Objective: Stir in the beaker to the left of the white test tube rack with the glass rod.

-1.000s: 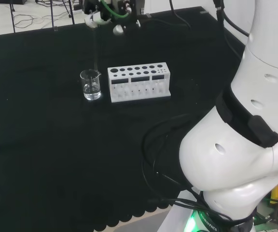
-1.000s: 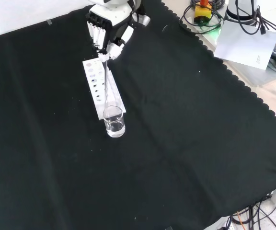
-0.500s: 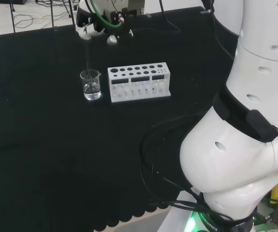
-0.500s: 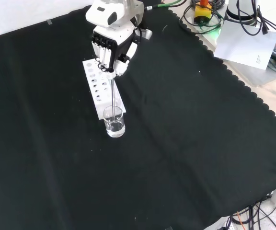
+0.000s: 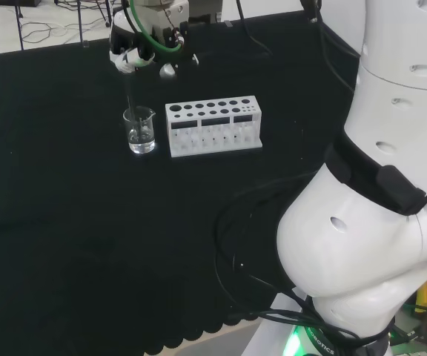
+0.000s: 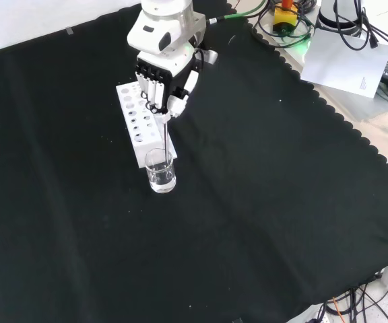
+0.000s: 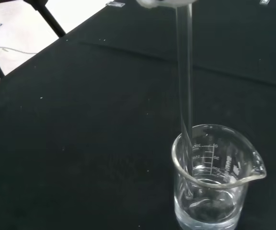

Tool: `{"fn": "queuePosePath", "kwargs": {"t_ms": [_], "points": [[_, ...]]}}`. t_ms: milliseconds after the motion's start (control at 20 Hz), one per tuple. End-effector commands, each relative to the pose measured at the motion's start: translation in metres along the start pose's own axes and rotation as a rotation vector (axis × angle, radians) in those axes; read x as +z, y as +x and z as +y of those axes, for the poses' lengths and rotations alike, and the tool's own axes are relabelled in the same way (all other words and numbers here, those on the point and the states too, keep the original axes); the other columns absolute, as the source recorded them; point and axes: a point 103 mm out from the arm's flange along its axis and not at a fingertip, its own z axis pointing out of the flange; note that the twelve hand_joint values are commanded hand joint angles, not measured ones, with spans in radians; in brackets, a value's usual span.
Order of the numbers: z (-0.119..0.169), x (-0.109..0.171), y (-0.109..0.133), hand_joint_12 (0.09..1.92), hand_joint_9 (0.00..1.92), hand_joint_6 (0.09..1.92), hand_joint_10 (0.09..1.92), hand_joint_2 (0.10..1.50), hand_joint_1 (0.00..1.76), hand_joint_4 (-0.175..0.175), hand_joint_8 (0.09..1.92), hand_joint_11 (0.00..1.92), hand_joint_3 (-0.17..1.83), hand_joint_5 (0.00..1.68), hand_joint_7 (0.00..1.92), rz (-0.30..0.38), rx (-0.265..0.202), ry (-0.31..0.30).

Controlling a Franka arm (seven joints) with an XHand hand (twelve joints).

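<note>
A small clear beaker [image 5: 140,130] [image 6: 160,170] [image 7: 212,176] with a little clear liquid stands on the black cloth, left of the white test tube rack [image 5: 213,125] in the head view. In the front view the rack [image 6: 139,125] lies just beyond it. The hand [image 5: 141,50] [image 6: 162,73] hovers above the beaker, fingers curled round the top of a thin glass rod [image 6: 164,138] [image 7: 184,86]. The rod hangs almost upright and its lower end is inside the beaker, in the liquid near the wall.
The arm's big white links [image 5: 376,193] stand at the right of the head view. Cables, a paper sheet [image 6: 345,57] and equipment lie past the cloth's scalloped edge in the front view. Open black cloth surrounds the beaker and rack.
The hand has come down and shifted left in the head view, nearer in the front view. The rod's lower end has gone down into the beaker.
</note>
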Motion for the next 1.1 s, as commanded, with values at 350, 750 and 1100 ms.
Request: {"fn": "queuePosePath", "kwargs": {"t_ms": [350, 750, 1100], "points": [[0.017, 0.003, -0.007, 0.74, 1.56, 0.36, 0.8, 1.08, 1.32, -0.175, 0.78, 1.57, -0.17, 1.25, 1.28, -0.012, 0.011, -0.002], [0.002, 0.005, -0.03, 0.74, 1.56, 0.36, 0.8, 1.08, 1.32, -0.175, 0.78, 1.57, -0.17, 1.25, 1.29, -0.011, 0.053, 0.009], [-0.008, 0.004, -0.016, 0.74, 1.56, 0.36, 0.8, 1.08, 1.32, -0.175, 0.78, 1.57, -0.17, 1.25, 1.29, -0.031, 0.046, 0.02]]}}
